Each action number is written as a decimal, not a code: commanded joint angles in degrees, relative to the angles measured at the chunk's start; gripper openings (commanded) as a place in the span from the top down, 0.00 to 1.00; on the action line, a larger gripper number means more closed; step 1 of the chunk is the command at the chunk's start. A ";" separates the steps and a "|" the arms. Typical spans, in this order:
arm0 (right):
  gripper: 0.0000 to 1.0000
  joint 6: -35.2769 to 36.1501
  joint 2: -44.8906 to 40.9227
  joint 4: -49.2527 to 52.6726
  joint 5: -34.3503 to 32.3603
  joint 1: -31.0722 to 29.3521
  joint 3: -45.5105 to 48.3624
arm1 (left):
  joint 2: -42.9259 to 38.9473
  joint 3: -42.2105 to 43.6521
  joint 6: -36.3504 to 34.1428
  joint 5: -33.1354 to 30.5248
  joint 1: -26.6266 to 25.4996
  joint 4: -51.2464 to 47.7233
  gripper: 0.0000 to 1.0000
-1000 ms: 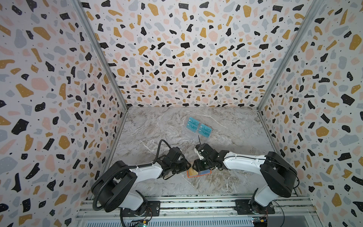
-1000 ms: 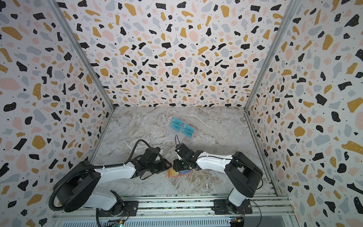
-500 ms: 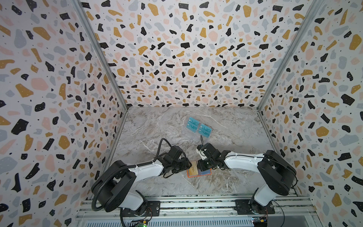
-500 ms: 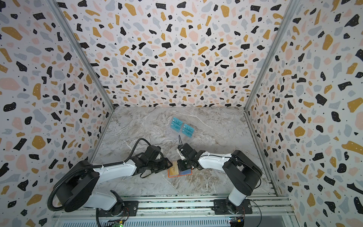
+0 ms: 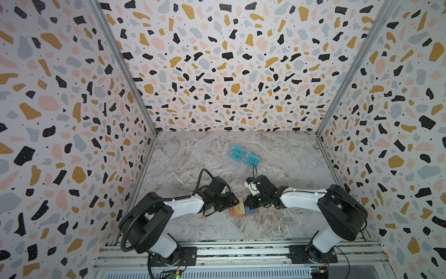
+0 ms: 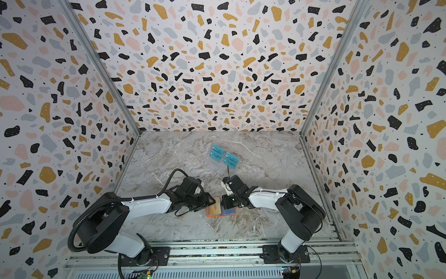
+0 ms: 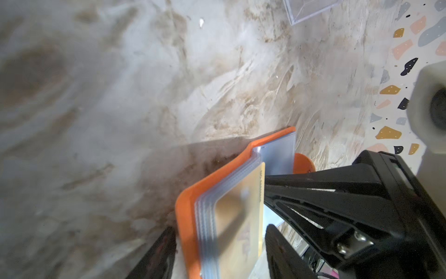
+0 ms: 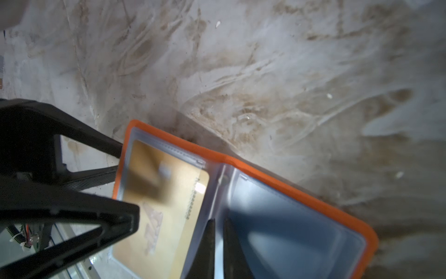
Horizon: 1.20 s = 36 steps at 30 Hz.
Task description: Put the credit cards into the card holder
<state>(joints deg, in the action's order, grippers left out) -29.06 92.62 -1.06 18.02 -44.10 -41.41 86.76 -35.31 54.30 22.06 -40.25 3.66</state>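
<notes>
Glossy clear sleeve (image 8: 289,229) of orange card holder (image 8: 292,184) is pinched by right gripper (image 8: 218,224); left gripper (image 7: 220,228) is spread around flat gold credit card (image 8: 169,205).

Small bright-orange book-like card holder (image 5: 232,214) (image 6: 209,215) w/ clear plastic sleeves: lies open, covers down, on marble-look tabletop (image 5: 193,157), front-centre in both top views. Spreads in two halves either side of spine. Shows orange rim (image 7: 185,217) (image 8: 289,186) round stacked sleeves in wrist views. Rt half: bluish clear sleeve, one sheet raised at spine, round orange tab (image 7: 304,164) poking out past it. Flat tan-gold rect. plastic credit card (image 5: 239,207) (image 6: 215,207) (image 7: 239,217) (image 8: 169,212) w/ small dark script: sits face-up on lt half, apparently behind top sleeve, long edge along spine. Can't tell if fully seated. One such card in view.
</notes>
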 commanded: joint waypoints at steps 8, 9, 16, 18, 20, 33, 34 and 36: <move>0.89 -1.64 -0.57 0.96 2.03 -0.67 1.77 | 1.28 -3.90 3.09 3.16 -0.87 3.46 0.58; 0.89 -2.11 -0.68 0.20 2.50 -1.02 1.97 | 1.54 -4.13 3.16 3.12 -1.01 3.21 0.62; 0.89 -4.16 -1.99 -7.32 7.10 -1.78 3.42 | 3.30 -6.63 1.04 0.77 -1.44 -3.11 0.79; 0.89 -3.87 -2.35 -7.08 7.00 -1.79 2.84 | 3.09 -7.30 0.64 -0.27 -1.52 -5.25 0.86; 0.89 -3.11 -2.92 -5.97 6.16 -1.70 2.62 | 2.74 -8.90 -1.18 -2.09 -1.59 -10.47 0.89; 0.87 0.52 -9.16 -5.40 5.17 0.24 6.85 | 5.31 -23.48 -9.01 -23.05 -3.16 -40.75 0.93; 0.87 0.79 -8.90 -5.75 5.39 0.23 7.09 | 5.94 -24.02 -8.51 -23.20 -3.65 -40.63 0.91; 0.87 1.23 -8.35 -6.54 5.89 0.30 7.61 | 7.52 -25.58 -7.66 -23.14 -5.16 -40.25 0.85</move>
<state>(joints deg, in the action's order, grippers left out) -29.56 84.33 -7.11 23.38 -43.97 -34.46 92.49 -58.61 46.26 1.91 -43.46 -32.99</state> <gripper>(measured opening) 0.127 0.134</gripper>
